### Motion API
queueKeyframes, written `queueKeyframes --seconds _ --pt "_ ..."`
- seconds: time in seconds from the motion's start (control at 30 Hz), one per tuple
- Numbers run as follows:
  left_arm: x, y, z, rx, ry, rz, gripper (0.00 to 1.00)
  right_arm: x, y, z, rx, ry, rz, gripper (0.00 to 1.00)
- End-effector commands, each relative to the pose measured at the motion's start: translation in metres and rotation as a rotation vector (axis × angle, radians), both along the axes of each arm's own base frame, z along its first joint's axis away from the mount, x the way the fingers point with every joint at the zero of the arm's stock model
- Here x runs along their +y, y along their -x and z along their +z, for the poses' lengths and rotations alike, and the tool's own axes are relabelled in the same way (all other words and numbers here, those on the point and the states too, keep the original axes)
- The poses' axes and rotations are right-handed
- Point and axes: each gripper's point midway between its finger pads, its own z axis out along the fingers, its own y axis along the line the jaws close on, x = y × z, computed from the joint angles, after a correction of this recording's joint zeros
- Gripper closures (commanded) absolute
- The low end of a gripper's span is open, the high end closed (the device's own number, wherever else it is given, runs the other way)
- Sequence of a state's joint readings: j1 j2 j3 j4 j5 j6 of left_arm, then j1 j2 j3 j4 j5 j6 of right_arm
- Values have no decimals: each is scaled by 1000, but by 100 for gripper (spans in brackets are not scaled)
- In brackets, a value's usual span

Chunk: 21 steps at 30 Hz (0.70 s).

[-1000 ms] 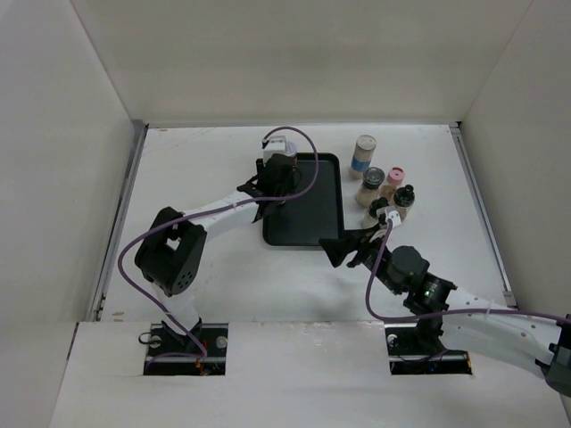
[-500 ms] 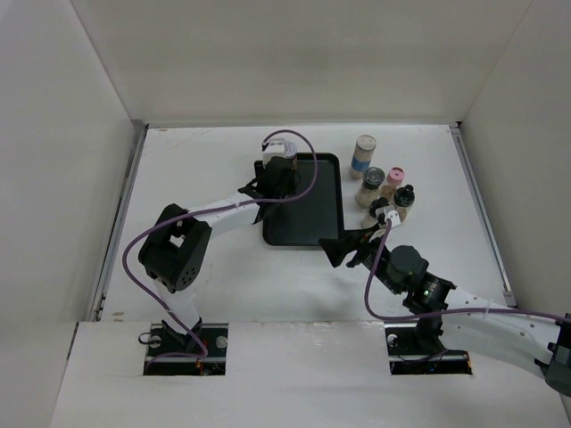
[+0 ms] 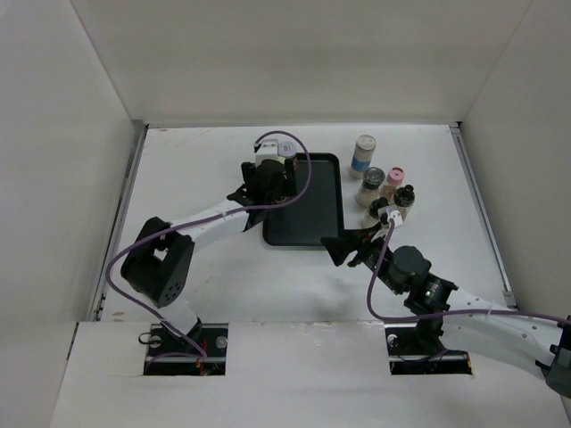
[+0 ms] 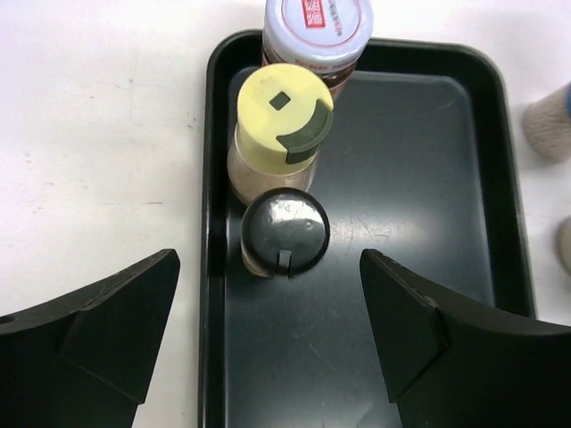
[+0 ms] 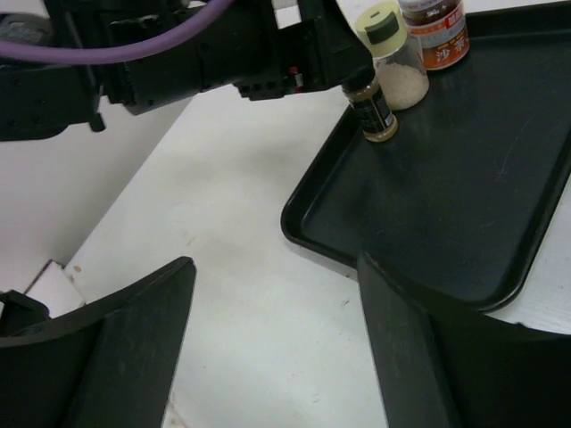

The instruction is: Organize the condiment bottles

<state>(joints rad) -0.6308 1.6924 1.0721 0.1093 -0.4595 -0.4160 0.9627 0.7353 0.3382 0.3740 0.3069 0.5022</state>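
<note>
Three condiment bottles stand in a row along the left wall of the black tray (image 4: 446, 178): a whitish-capped one (image 4: 317, 27) at the far end, a yellow-capped one (image 4: 284, 111), then a small black-capped one (image 4: 285, 234). My left gripper (image 4: 270, 267) hangs open just above and behind the black-capped bottle, touching nothing. Several more bottles stand right of the tray (image 3: 312, 209): a tall blue-labelled one (image 3: 363, 153), a dark-capped one (image 3: 372, 185), a pink-capped one (image 3: 393, 181) and a small black-capped one (image 3: 404, 201). My right gripper (image 5: 272, 267) is open and holds nothing, over the table by the tray's near corner (image 5: 308, 227).
White walls enclose the table on three sides. The left arm (image 3: 205, 214) reaches diagonally across the table's left half, its purple cable looping above the tray. The right arm (image 3: 419, 285) lies low near the front right.
My left gripper has opened and let go of the black-capped bottle, which now stands in the tray, and has drawn back slightly left. The right arm has barely moved.
</note>
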Motion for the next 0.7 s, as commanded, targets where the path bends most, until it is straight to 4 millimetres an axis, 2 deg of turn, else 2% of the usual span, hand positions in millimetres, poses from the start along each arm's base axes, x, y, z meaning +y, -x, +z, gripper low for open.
queueKeyframes --seconds 0.0,0.03,0.17,0.27,0.37,0.53,0.6,0.67 --pt "-1 12 61 -132 77 -37 17 -4 -3 34 -59 -94 -21 28" --pt "2 17 69 -149 86 -37 17 -5 -4 34 -58 -93 -27 33" --pt "26 37 100 -242 151 -14 16 -3 -14 31 -27 -55 -54 64" --pt "52 53 111 -314 204 27 16 -5 -28 32 5 0 -101 74" --pt "80 69 98 -339 264 121 16 -18 -47 40 32 50 -196 73" --pt "113 93 45 -319 389 237 15 -54 -86 47 74 145 -402 62" --pt "122 99 28 -313 412 262 15 -68 -103 51 93 177 -477 53" --pt "131 101 20 -320 419 281 14 -79 -120 55 105 220 -539 45"
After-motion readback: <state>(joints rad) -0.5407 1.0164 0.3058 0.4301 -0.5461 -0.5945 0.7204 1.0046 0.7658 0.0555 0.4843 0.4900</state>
